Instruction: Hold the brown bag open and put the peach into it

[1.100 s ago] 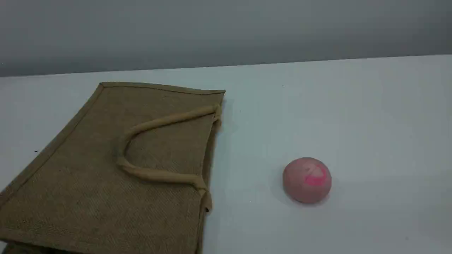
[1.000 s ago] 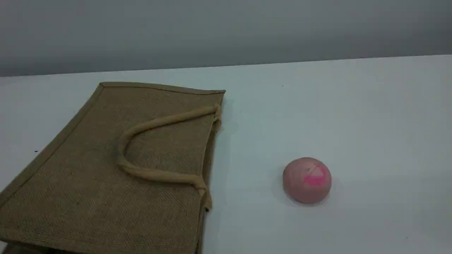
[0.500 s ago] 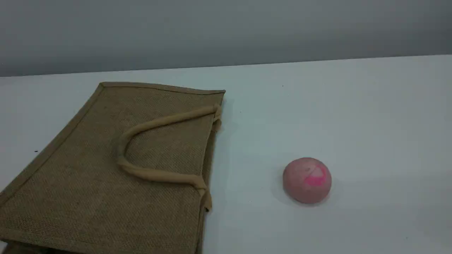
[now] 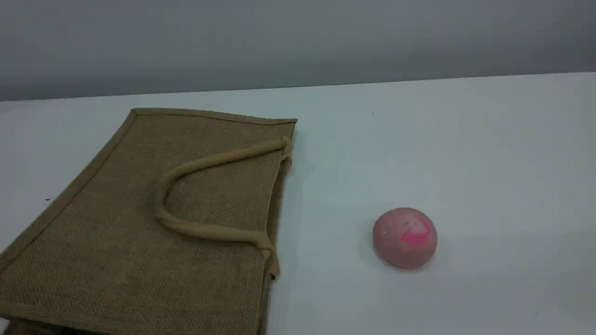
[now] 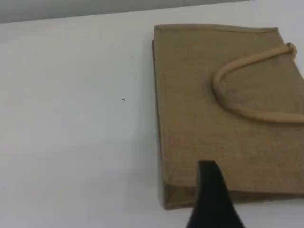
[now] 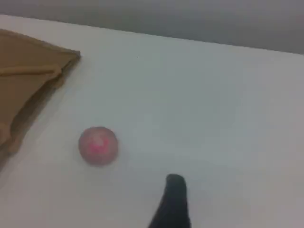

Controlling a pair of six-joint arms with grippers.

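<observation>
The brown bag (image 4: 116, 223) lies flat on the left of the white table (image 4: 465, 139), its mouth edge facing right and one beige handle (image 4: 209, 161) resting on its upper face. The peach (image 4: 404, 237) sits alone on the table, to the right of the bag. Neither arm shows in the scene view. In the left wrist view the left gripper (image 5: 211, 199) hovers over the bag's (image 5: 204, 128) near edge with nothing in it. From the right wrist camera, the right gripper (image 6: 175, 199) is empty, with the peach (image 6: 98, 145) ahead to its left and the bag (image 6: 28, 80) beyond.
A grey wall runs behind the table's far edge (image 4: 419, 80). White tabletop lies between the bag and the peach, and to the right of the peach.
</observation>
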